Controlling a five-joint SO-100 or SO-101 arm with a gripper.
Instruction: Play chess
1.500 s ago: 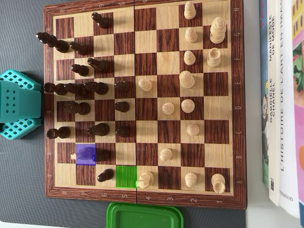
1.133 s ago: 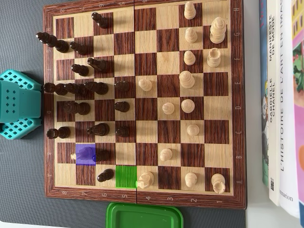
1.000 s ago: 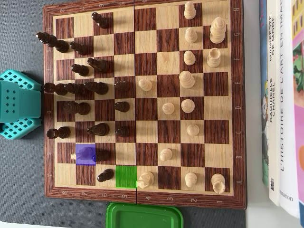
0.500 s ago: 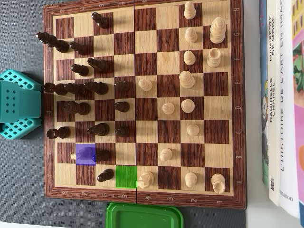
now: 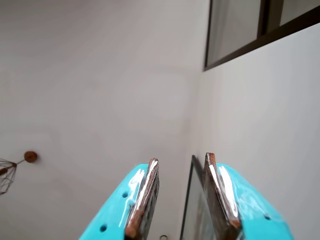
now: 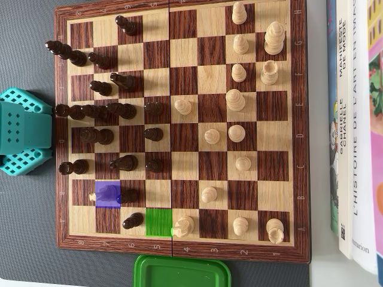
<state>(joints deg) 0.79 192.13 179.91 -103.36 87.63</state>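
Your claw [image 5: 181,200] points up at a pale wall and ceiling in the wrist view, its two teal fingers [image 5: 235,200] parted with a clear gap between the shiny inner plates, and nothing held between them. A dark-framed window [image 5: 250,35] sits at the upper right of that view, a framed picture [image 5: 195,210] shows through the gap, and a wire lamp [image 5: 7,175] hangs at the left edge.

In the overhead view you see the chessboard [image 6: 179,248] lying on the grey worktop [image 6: 24,239], with the dark pieces [image 6: 114,110] crowded on its left half and the light pieces [image 6: 236,98] spread over its right half. A blue square [image 6: 108,194] is marked near the lower left of the board, with a small light piece peeking out at its left edge and a dark piece [image 6: 130,195] just beside it on the right. A green square [image 6: 158,222] is marked in the bottom row, between a dark pawn [image 6: 133,221] on its left and a light knight [image 6: 184,226] touching its right edge.

The teal arm base [image 6: 21,131] stands just left of the board. A green lid [image 6: 182,272] lies below the board's bottom edge, and books [image 6: 353,119] lie along the right
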